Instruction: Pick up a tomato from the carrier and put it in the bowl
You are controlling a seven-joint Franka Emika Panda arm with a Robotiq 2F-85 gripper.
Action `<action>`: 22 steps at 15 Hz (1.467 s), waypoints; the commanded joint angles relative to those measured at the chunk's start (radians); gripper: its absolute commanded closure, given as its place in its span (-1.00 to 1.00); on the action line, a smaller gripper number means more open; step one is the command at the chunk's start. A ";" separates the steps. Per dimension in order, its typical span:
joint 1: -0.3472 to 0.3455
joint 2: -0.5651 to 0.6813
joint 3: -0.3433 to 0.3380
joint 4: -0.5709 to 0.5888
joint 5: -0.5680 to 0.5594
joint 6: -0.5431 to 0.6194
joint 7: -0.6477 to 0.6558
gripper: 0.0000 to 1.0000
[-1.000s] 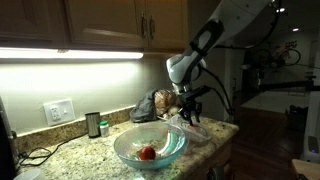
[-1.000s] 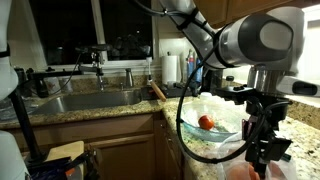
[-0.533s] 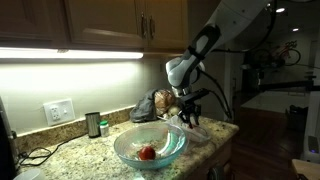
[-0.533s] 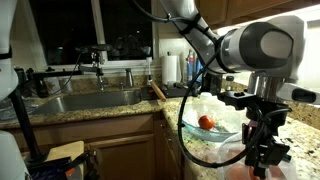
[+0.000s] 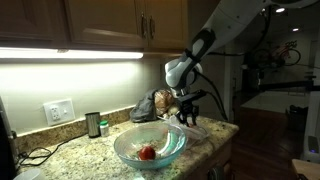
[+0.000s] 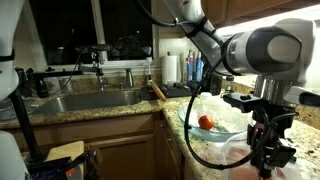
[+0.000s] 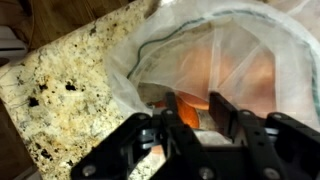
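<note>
A clear plastic carrier bag (image 7: 160, 45) lies on the granite counter (image 7: 60, 90), with orange-red tomatoes showing through it. My gripper (image 7: 196, 112) reaches into the bag mouth, jaws apart, with one tomato (image 7: 190, 104) between the fingertips; I cannot see contact. In both exterior views the gripper (image 5: 188, 117) (image 6: 262, 165) hangs low over the bag (image 5: 197, 129), right beside the glass bowl (image 5: 124, 146) (image 6: 190, 108). One tomato (image 5: 148, 153) (image 6: 207, 122) lies in the bowl.
A wall outlet (image 5: 59, 110), a dark can (image 5: 93, 124) and a brown bagged loaf (image 5: 150, 104) stand behind the bowl. A sink (image 6: 90, 100) with faucet (image 6: 98, 60) and a paper towel roll (image 6: 172, 68) are further along. The counter edge is close to the bag.
The gripper has sunk slightly lower toward the bag. The bowl and its tomato have not moved.
</note>
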 commanded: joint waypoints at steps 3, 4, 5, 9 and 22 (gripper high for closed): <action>-0.026 0.045 0.004 0.039 0.041 0.003 -0.024 0.19; -0.028 0.049 0.003 0.042 0.044 0.003 -0.025 0.18; -0.030 0.051 0.002 0.045 0.047 0.003 -0.026 0.18; -0.038 0.058 -0.006 0.050 0.045 0.007 -0.020 0.18; -0.072 0.034 -0.031 0.051 0.039 0.013 -0.038 0.23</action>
